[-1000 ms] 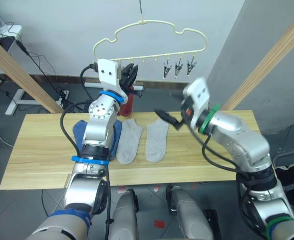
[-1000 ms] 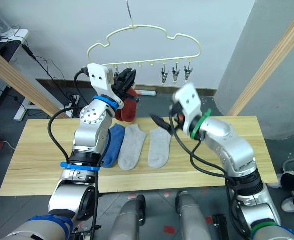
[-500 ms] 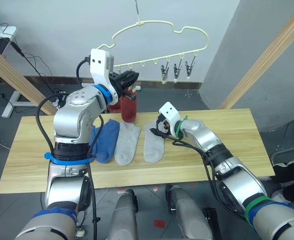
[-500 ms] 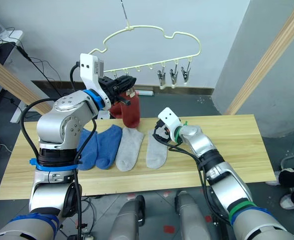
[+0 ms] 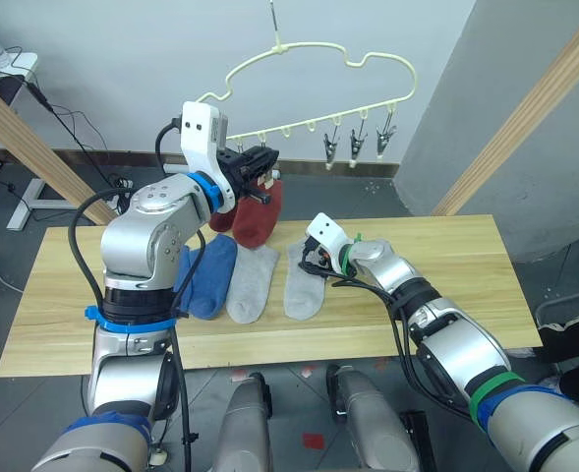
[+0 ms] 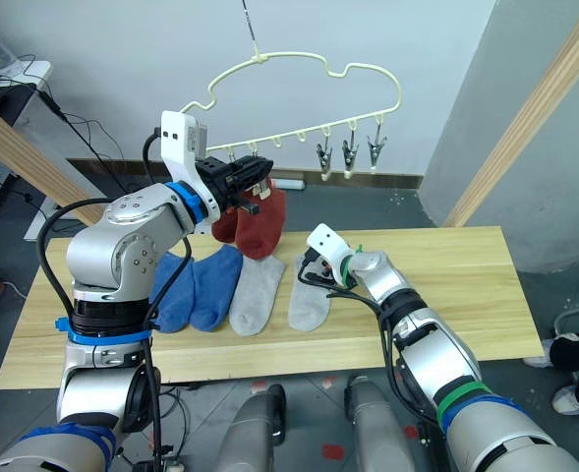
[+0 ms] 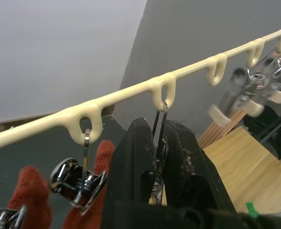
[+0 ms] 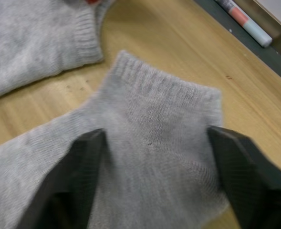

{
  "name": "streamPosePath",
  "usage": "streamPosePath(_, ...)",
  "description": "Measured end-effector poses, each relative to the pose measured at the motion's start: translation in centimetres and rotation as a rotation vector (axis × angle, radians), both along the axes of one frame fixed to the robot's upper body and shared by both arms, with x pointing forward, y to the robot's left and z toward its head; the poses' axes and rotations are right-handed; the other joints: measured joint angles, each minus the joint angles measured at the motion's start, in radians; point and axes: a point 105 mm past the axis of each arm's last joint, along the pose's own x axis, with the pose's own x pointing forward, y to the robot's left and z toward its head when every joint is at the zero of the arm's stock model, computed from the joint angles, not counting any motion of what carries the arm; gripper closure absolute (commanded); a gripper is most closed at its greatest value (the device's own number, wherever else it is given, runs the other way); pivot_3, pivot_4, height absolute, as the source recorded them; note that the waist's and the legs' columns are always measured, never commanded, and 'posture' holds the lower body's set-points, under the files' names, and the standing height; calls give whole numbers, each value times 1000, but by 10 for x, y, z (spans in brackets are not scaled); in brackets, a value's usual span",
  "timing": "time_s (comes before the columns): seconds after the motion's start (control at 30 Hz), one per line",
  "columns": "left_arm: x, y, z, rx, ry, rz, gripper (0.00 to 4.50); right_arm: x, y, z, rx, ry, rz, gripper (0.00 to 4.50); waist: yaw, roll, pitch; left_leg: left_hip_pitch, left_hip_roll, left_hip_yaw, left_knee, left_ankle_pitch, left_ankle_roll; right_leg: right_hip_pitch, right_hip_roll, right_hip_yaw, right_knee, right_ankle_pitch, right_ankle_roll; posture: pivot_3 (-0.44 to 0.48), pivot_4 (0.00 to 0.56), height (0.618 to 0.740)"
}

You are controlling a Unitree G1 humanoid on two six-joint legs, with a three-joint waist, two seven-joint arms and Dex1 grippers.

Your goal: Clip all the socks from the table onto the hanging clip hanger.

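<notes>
The cream clip hanger (image 5: 318,61) hangs above the table (image 5: 446,295), tilted up to the right. My left gripper (image 5: 260,162) is raised to its clip row; in the left wrist view its fingers (image 7: 135,167) are shut on a metal clip (image 7: 158,157). Two rust red socks (image 5: 255,216) hang just under that gripper. On the table lie two blue socks (image 5: 205,275) and two grey socks (image 5: 250,285) side by side. My right gripper (image 5: 314,264) is down at the cuff of the right grey sock (image 8: 154,143), open, one finger (image 8: 85,176) on each side.
Three free metal clips (image 5: 356,147) hang at the hanger's right end. Slanted wooden poles stand at the left (image 5: 33,147) and right (image 5: 525,108). A white desk (image 5: 14,64) and cables sit at the far left. A marker (image 8: 243,21) lies on the floor beyond the table.
My right arm came down from mid-air to the right grey sock's cuff. My left gripper stayed at the clip row; the hanger's right end tipped up and more of the red socks shows.
</notes>
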Motion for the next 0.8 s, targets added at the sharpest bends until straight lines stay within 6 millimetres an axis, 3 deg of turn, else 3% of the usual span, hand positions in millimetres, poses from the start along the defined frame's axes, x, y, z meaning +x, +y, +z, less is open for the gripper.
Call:
streamPosePath(0.23, -5, 8, -3, -71, 74, -30, 4329, -16, -13, -7, 27, -48, 53, 4368, 2, 0, 0, 0, 0, 0, 0, 0, 0, 0, 0, 0, -1, 0, 0, 6, 327, 740)
streamPosePath(0.37, -8, 5, -4, -162, 148, -84, 4329, -24, -11, 5, 87, -86, 73, 4442, 0, 0, 0, 0, 0, 0, 0, 0, 0, 0, 0, 0, 0, 0, 0, -7, 326, 740)
streamPosePath(0.47, -6, 3, -4, -260, 246, -125, 4329, -33, -5, 46, 276, -142, 57, 4442, 0, 0, 0, 0, 0, -1, 0, 0, 0, 0, 1, 0, 1, 0, 0, -16, 326, 740)
streamPosePath(0.57, -6, 1, -4, -353, 346, -171, 4329, -44, -4, 84, 355, -195, 66, 4442, 0, 0, 0, 0, 0, -1, 1, 0, 0, 0, 0, -1, 0, 0, 0, -24, 325, 740)
streamPosePath(0.8, -8, 0, 0, -482, 459, -233, 4329, -83, 6, 106, 566, 36, 104, 4442, 1, 0, 0, -1, 0, -2, 1, 0, 0, 0, 0, -1, 0, 0, 0, -45, 313, 740)
